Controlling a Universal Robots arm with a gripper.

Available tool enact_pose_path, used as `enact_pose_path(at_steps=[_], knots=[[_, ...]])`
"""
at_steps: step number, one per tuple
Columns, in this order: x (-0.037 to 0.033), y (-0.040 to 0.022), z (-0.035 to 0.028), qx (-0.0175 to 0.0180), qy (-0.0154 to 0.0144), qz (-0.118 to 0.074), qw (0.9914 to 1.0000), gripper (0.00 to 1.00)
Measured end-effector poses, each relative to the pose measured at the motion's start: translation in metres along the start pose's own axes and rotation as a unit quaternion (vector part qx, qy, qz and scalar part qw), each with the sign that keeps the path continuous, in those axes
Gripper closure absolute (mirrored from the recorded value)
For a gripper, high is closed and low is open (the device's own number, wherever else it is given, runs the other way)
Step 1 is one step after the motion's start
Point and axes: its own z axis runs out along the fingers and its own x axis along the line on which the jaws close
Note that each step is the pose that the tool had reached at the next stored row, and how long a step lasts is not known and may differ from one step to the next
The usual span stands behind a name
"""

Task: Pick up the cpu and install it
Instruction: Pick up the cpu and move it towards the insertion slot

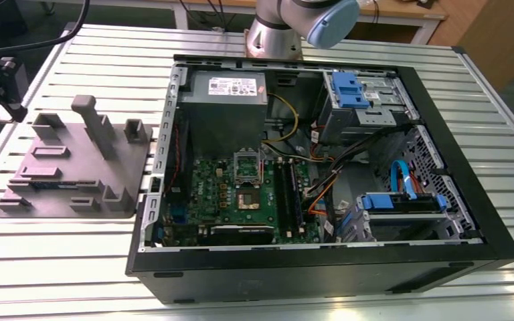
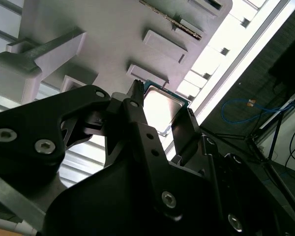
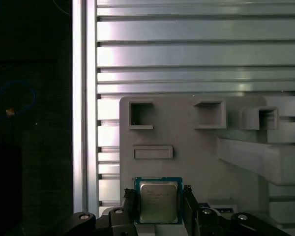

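One open case (image 1: 328, 262) is lying on its side on the slatted table (image 1: 61, 267) in the exterior view, its board facing up with the socket (image 1: 248, 186) showing near the middle. A grey tray (image 1: 78, 159) is sitting just beside the case, on the exterior view's left. In the second wrist view the gripper (image 2: 162, 102) is hanging over that tray (image 2: 113, 34), and the cpu (image 2: 163, 110) is sitting between its black fingers (image 2: 135, 105), its top shining pale. In the first wrist view the cpu (image 3: 158, 201) is showing as a small flat square with a silver-grey metal top and a thin green rim. The gripper (image 3: 158, 193) is clamping it, with the fingers (image 3: 131, 200) pressing on two opposite edges, over the tray (image 3: 187, 147) near its edge. The cpu is lifted clear of the tray.
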Motion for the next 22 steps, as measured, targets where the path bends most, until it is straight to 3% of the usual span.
enact_pose_path(at_steps=[22], knots=[[0.0,0.0003,-0.0061,0.0,0.0001,0.0,1.0,0.53]])
